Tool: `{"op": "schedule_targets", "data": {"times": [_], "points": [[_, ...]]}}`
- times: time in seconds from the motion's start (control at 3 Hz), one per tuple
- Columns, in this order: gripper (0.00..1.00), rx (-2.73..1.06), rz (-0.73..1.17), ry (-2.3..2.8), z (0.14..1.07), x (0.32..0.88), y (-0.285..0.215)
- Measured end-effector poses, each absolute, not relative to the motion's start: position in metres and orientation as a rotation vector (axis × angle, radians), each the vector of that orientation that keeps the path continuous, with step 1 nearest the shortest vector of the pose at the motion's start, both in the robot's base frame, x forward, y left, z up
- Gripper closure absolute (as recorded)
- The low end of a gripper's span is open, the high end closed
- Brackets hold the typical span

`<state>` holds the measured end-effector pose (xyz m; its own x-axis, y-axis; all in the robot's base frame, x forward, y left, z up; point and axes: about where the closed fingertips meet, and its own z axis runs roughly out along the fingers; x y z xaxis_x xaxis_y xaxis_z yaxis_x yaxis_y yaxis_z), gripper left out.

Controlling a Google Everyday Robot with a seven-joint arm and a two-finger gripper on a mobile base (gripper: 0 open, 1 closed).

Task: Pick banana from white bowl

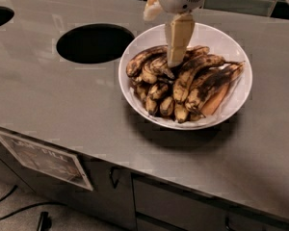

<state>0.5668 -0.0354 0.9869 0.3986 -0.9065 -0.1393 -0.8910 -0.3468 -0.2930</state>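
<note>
Nearest, a paper label [41,157] is hanging on the cabinet front below the tabletop [58,105]. Further in and to the right, the white bowl [226,40] is sitting on the tabletop, holding a heap of brown-blotched fruit. The banana [201,65] is lying across the middle of that heap, long and gently curved. It is running from the short bananas [159,91] at the near side up toward the right rim, with a flat orange piece [216,101] lying just beside it on the right. Left of the bowl and apart from it, a dark round hole [94,43] is gaping in the tabletop. Farthest back, the gripper [173,61] is hanging from above over the bowl's far-left part, its pale tip reaching into the heap near the banana's left side. Whether it is touching fruit, I cannot tell; it is partly closed but still mostly open. The step in hand is looking like the reach and the setting of the grasp, since the banana is not yet lifted. The next move is likely calling for a grip across the banana's narrow width. A straight, slow lift would then be keeping the neighbouring fruit from dragging over the rim.
</note>
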Motion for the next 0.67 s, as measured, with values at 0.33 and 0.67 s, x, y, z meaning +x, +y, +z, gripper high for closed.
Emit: {"op": "schedule_targets", "data": {"times": [0.33, 0.67], "points": [[0.30, -2.339, -0.034, 1.588, 0.9783, 0.5678, -0.0458], [0.36, -2.344, -0.012, 1.608, 0.9726, 0.5652, -0.0552]]}}
